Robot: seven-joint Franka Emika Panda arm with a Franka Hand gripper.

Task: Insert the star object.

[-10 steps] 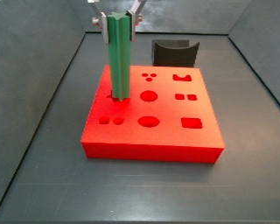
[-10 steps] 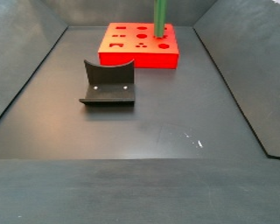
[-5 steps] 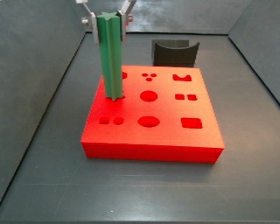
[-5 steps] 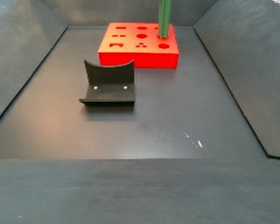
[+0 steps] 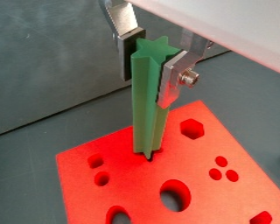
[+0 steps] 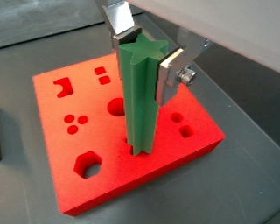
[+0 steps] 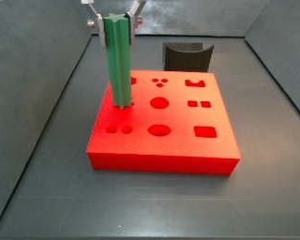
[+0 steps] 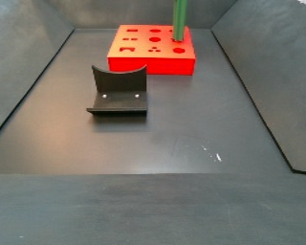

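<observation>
The star object (image 7: 119,61) is a long green peg with ridged sides, held upright. My gripper (image 7: 116,21) is shut on its upper end; both wrist views show the silver fingers (image 5: 171,77) clamping the star-shaped top (image 6: 140,52). The peg's lower end (image 5: 146,154) meets the top of the red block (image 7: 165,141) near one edge of it. I cannot tell whether it has entered a hole. The block has several cut-out holes (image 6: 115,107) of different shapes. In a side view the peg (image 8: 180,19) stands partway along the block's (image 8: 149,59) right edge.
The dark fixture (image 8: 118,91) stands on the floor apart from the block; it also shows behind the block in a side view (image 7: 187,54). Sloping grey walls (image 7: 52,103) enclose the dark floor (image 8: 156,163).
A second ago the gripper and peg stood a little further in over the block; they shifted slightly toward the block's edge. Nothing has moved over the last half second.
</observation>
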